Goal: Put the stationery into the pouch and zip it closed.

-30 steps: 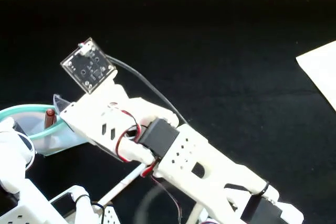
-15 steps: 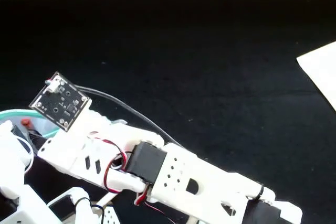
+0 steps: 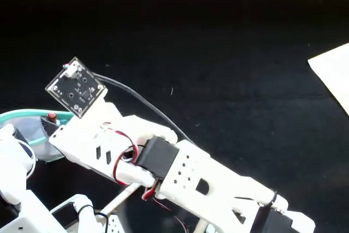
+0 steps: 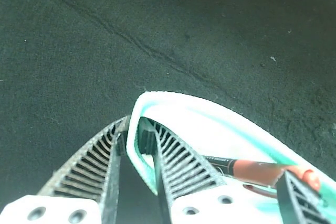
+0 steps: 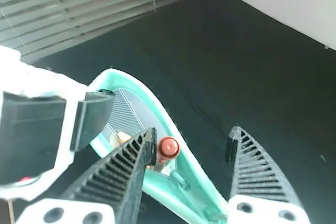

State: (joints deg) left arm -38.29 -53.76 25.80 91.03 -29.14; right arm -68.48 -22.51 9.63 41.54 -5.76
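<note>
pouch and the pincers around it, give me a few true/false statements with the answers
1. The left pincer is clamped on the rim of the pouch. True.
2. The right pincer is shut on the red pen. False: its fingers stand wide apart, and the pen's end sits beside one of them.
3. The pouch is zipped closed. False: its mouth gapes open.
4. The red pen lies partly inside the pouch's mouth. True.
5. The table has a white surface. False: it is black.
</note>
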